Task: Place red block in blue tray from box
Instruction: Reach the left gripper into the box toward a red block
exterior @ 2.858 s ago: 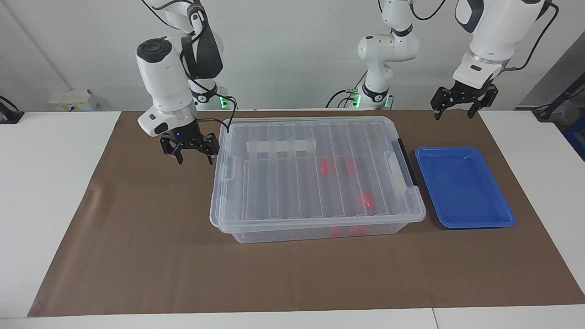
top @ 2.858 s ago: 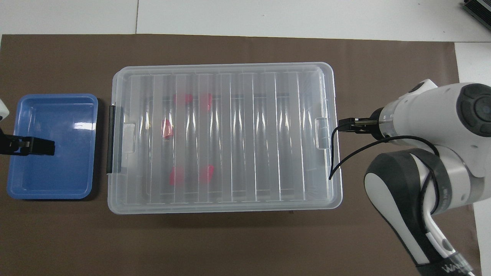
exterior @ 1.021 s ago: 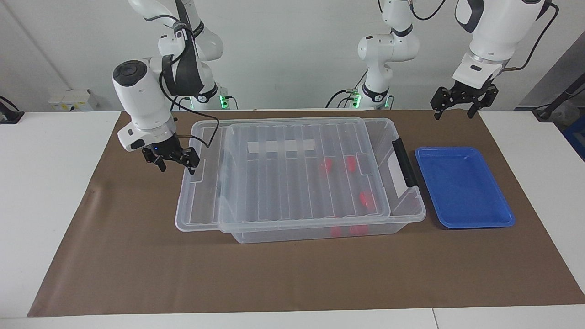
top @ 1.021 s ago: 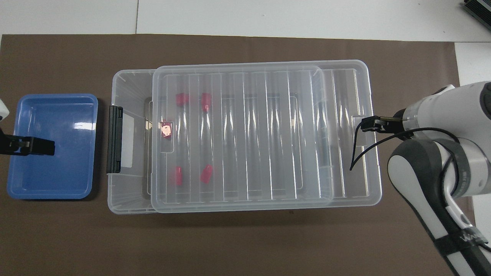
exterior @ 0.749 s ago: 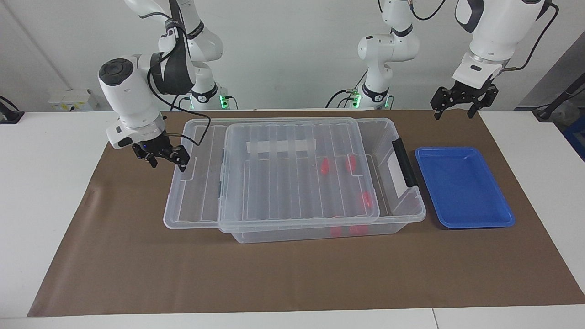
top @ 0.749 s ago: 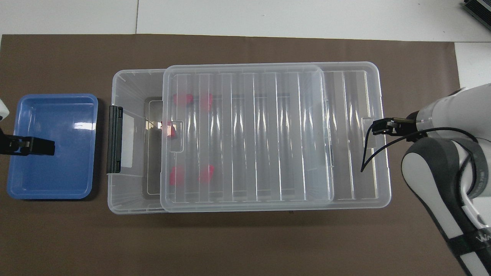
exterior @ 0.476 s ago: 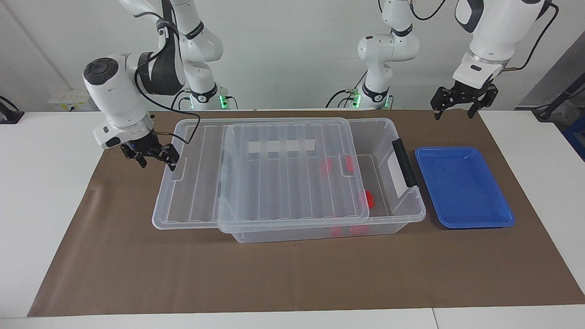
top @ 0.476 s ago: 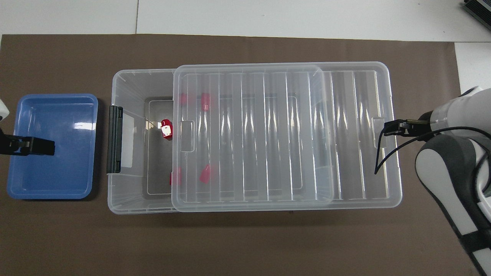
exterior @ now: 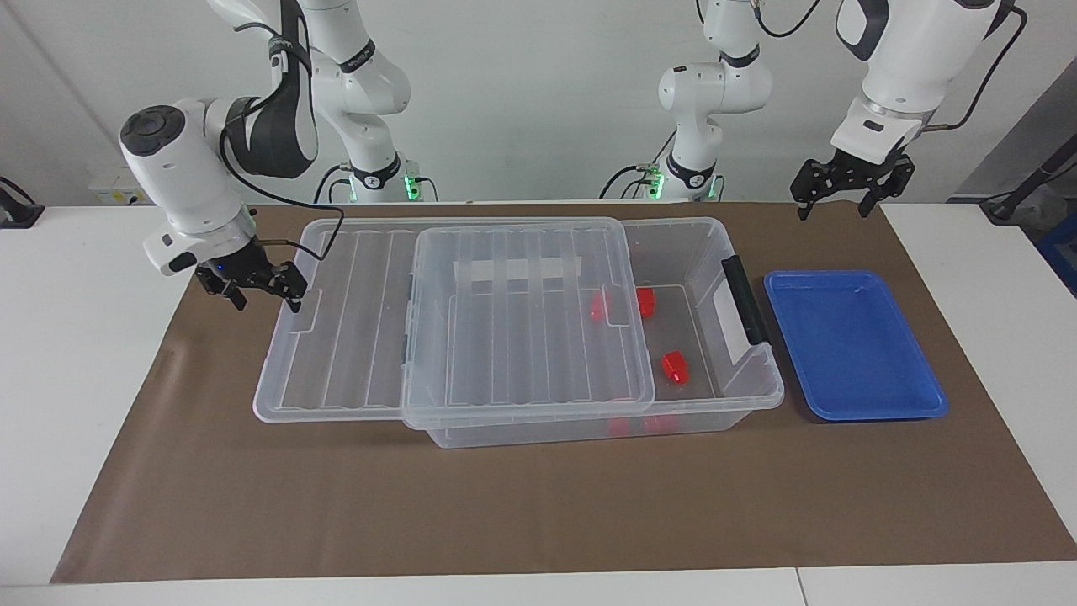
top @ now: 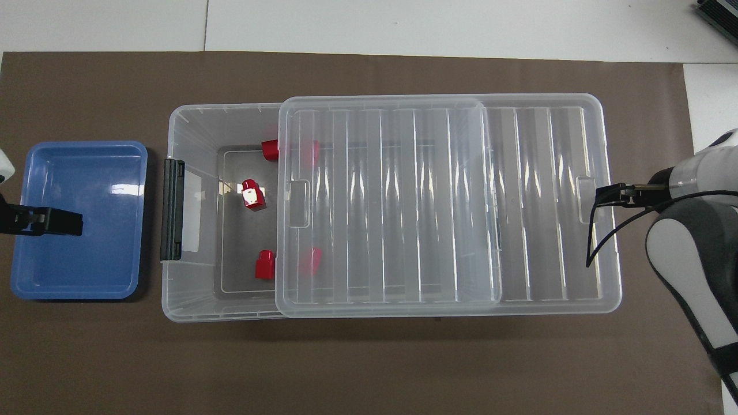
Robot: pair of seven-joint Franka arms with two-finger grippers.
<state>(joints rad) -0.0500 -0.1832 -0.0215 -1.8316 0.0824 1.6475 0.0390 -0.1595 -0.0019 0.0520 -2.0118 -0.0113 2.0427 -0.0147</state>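
The right gripper [exterior: 266, 303] hangs low at the right arm's end of the brown mat [exterior: 252, 505], jaws spread wide and grasping nothing. One fingertip stands at the lid's end tab, though contact cannot be confirmed. The clear ribbed lid [exterior: 471, 337] lies slid partway off the box [exterior: 715, 252], overhanging toward the right arm's end. The uncovered part of the box, by its black handle [exterior: 745, 299], shows a red block [exterior: 675, 368] on the floor. Four other red blocks [exterior: 645, 301] lie nearby, some under the lid's edge. The blue tray [exterior: 850, 341] sits just beside the handle end and holds nothing. The left gripper [exterior: 835, 210] waits raised over the tray, jaws released.
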